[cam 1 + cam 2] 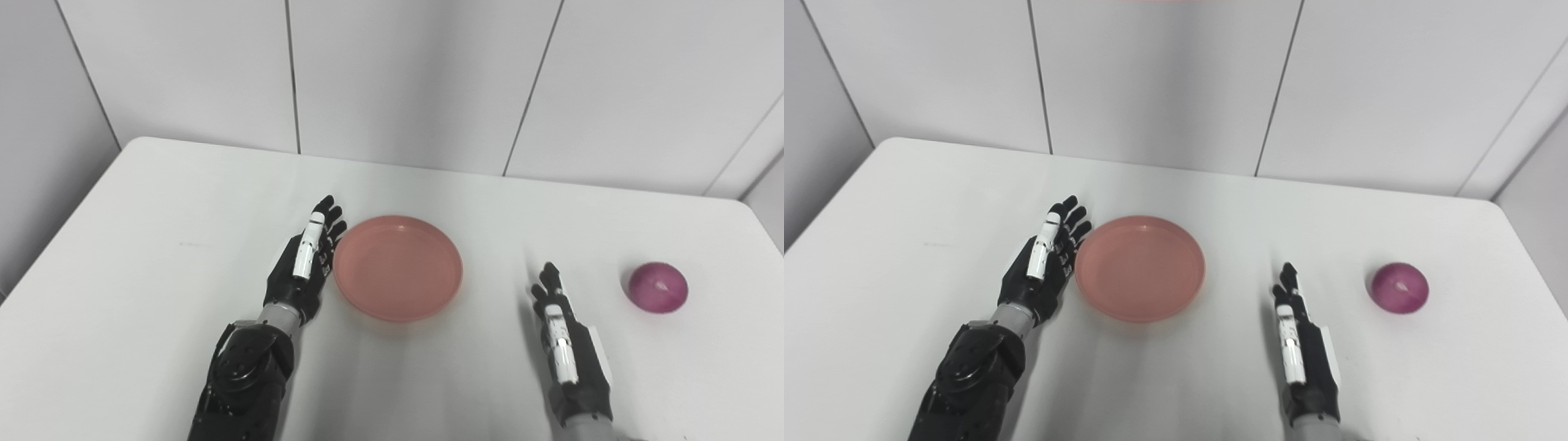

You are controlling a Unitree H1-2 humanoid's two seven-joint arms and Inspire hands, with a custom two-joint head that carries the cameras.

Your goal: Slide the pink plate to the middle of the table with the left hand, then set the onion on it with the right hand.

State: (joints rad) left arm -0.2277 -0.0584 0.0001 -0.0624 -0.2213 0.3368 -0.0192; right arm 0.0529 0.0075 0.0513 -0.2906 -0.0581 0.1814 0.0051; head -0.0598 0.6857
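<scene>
Table (153, 294): white, lying wide under me, backed by a pale panelled wall (416, 79).

Plate (397, 267): pink, shallow, nothing sitting in it. It is resting flat on the table a little left of centre, nearer my left side than my right.

Left hand (303, 263): I am holding it edge-on to the table, fingers straight and extended, palm facing the plate's left rim. It is sitting just beside that rim; whether it is actually touching, I cannot tell. It is gripping nothing.

Right hand (566, 343): I am keeping it low on my right, also edge-on, fingers stretched forward and lying close together. It is gripping nothing. It is standing between the plate and the onion, apart from both.

Onion (658, 287): purple-red, round, a pale spot showing on top. It is sitting on the bare table far to the right, near the table's right edge, well apart from the plate and beyond my right fingertips.
</scene>
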